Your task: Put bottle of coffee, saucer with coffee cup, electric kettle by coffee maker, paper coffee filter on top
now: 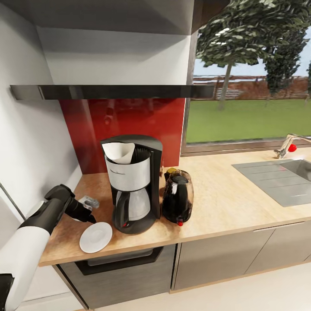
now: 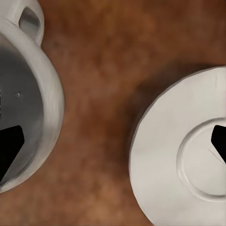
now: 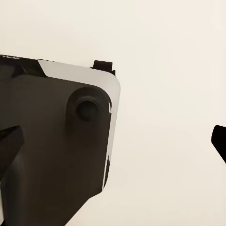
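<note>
The black and silver coffee maker [image 1: 134,185] stands on the wooden countertop [image 1: 224,203] with a white paper filter [image 1: 119,152] on top. Touching its right side is the black electric kettle [image 1: 178,198], and the coffee bottle's yellow cap [image 1: 171,170] peeks out behind the kettle. A white saucer [image 1: 96,236] [image 2: 183,150] lies at the coffee maker's front left. The white coffee cup [image 2: 28,99] stands beside the saucer, apart from it. My left gripper [image 1: 90,217] [image 2: 113,150] hangs open above both, one fingertip [image 2: 9,148] over the cup's inside. My right gripper [image 3: 115,141] is open, holding nothing.
A white wall borders the counter's left end, and a dark shelf [image 1: 112,91] runs above the red backsplash. A steel sink [image 1: 280,179] with a faucet [image 1: 288,144] sits at the right. The right wrist view shows a black and grey part of the robot [image 3: 56,150] over pale floor.
</note>
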You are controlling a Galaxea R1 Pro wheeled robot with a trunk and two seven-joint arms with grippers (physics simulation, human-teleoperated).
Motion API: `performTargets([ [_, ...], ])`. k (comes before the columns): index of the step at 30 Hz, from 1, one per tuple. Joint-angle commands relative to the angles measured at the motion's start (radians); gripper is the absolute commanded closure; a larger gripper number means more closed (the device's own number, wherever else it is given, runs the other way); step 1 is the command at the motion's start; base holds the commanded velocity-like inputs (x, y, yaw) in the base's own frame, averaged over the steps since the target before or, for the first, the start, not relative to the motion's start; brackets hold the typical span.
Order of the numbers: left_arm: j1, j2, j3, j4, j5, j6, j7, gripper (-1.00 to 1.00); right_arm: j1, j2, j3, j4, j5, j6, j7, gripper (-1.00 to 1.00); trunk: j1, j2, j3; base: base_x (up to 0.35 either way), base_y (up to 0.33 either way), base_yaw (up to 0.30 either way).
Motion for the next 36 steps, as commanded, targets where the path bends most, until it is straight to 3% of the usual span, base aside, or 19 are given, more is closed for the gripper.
performTargets([
  [1,-0.001,0.000,-0.001,-0.001,-0.008,0.007,-0.009,-1.00,0.000,-0.001,0.008,-0.002,-0.010,0.006,0.003,-1.00,0.000,-0.001,-0.002,0.000,0.000,0.000],
  [36,0.000,0.001,0.003,-0.005,-0.007,0.007,-0.002,-1.00,0.000,-0.001,0.008,-0.002,-0.010,0.006,0.003,-1.00,0.000,-0.001,-0.002,0.000,0.027,0.000],
])
